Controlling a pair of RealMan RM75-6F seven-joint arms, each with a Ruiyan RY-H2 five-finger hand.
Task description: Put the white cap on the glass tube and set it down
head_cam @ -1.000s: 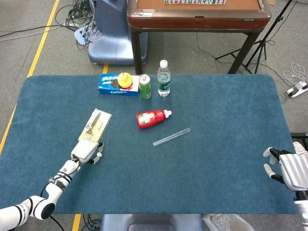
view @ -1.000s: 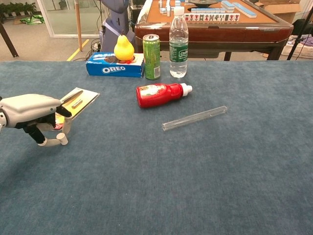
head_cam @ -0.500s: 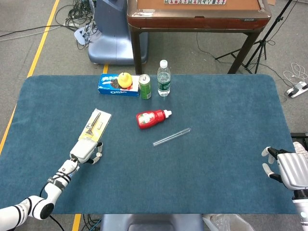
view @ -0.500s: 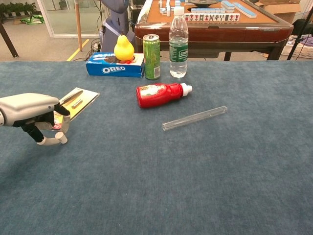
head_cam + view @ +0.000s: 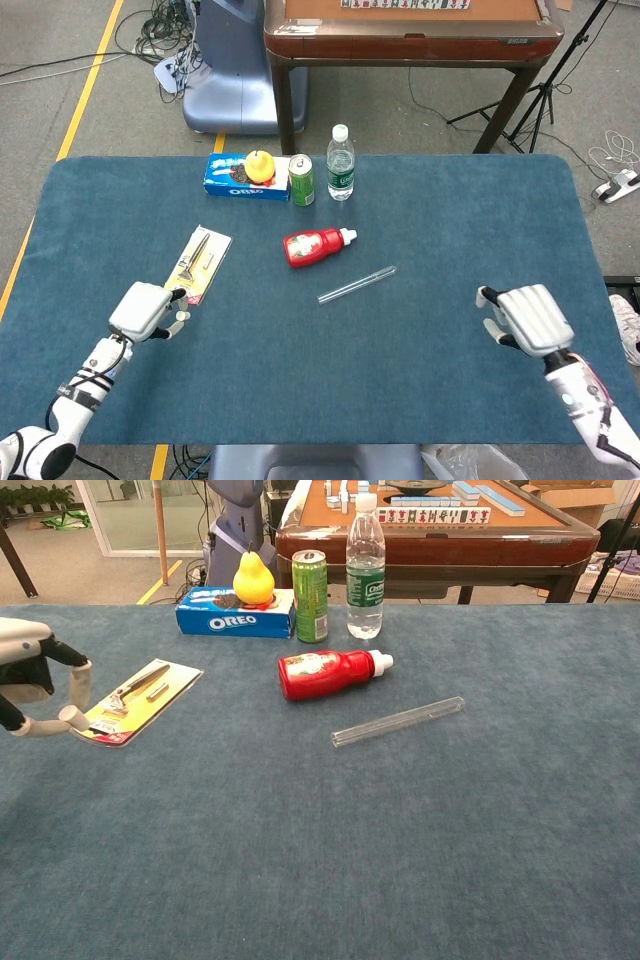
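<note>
The clear glass tube [image 5: 357,284] [image 5: 398,722] lies flat near the middle of the blue table, untouched. My left hand [image 5: 142,310] [image 5: 30,670] hovers at the left, raised off the cloth beside a carded tool. Its thumb and fingers hold nothing. My right hand [image 5: 525,318] shows only in the head view. It is over the table's right side, well right of the tube, with fingers apart and nothing in it.
A red squeeze bottle [image 5: 318,246] lies just behind the tube. Further back stand an Oreo box [image 5: 240,176] with a pear on it, a green can [image 5: 301,181] and a water bottle [image 5: 341,163]. The carded tool [image 5: 135,700] lies by my left hand.
My left hand has lifted off the cloth and drawn back to the left. My right hand has come in from the table's right edge toward the middle.
</note>
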